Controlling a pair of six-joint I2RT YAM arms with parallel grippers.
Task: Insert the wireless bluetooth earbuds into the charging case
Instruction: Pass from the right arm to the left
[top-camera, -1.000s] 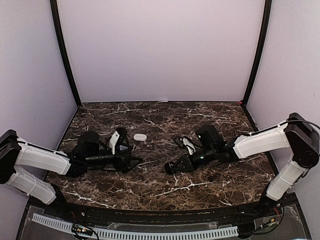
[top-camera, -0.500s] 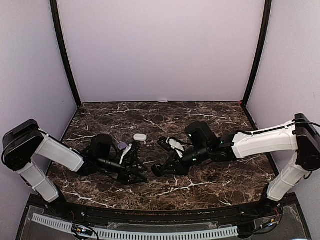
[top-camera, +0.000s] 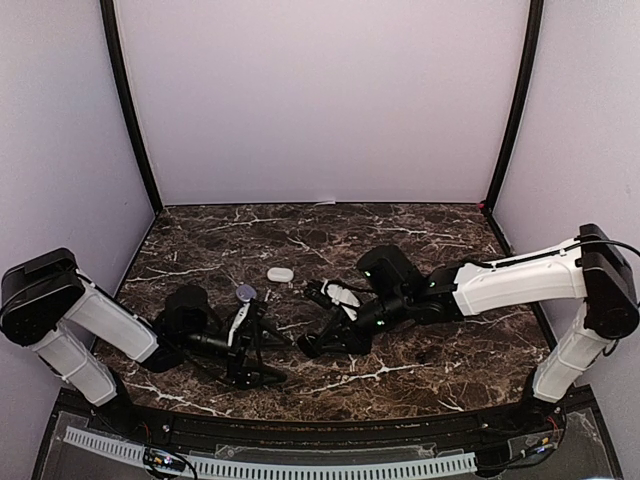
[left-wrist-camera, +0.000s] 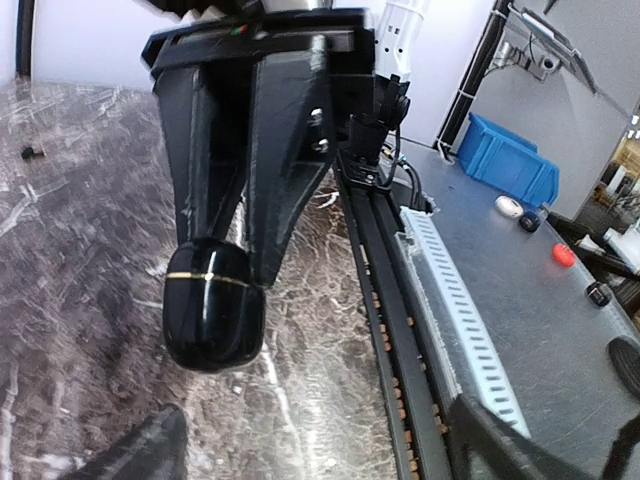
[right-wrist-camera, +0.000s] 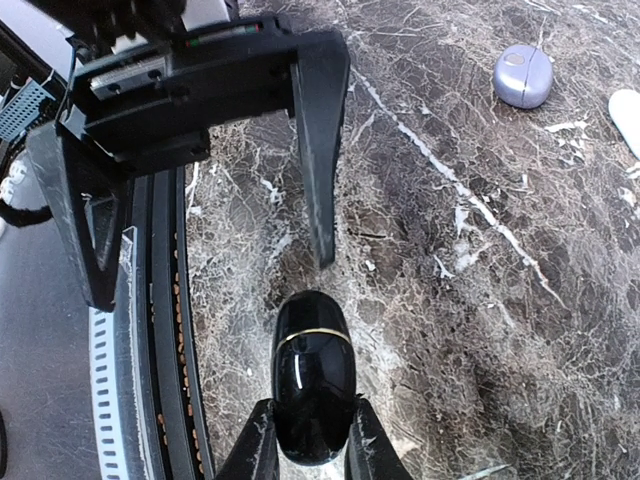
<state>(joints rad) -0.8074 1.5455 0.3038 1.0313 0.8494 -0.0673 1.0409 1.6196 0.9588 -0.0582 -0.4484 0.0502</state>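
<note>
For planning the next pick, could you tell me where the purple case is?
In the top view the purple case lies left of centre on the table, just front-left of the white case.

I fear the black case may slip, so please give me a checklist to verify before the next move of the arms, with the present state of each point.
1. Right gripper shut on the black case: ok.
2. Left gripper wide open: ok.
3. Black case between the left fingers: not ok, it lies just ahead of one fingertip.
4. Case lid open for the earbuds: not ok, the gold seam looks closed.
5. Earbuds located: cannot tell, none is clearly visible.
6. Purple case and white case untouched by either gripper: ok.
</note>
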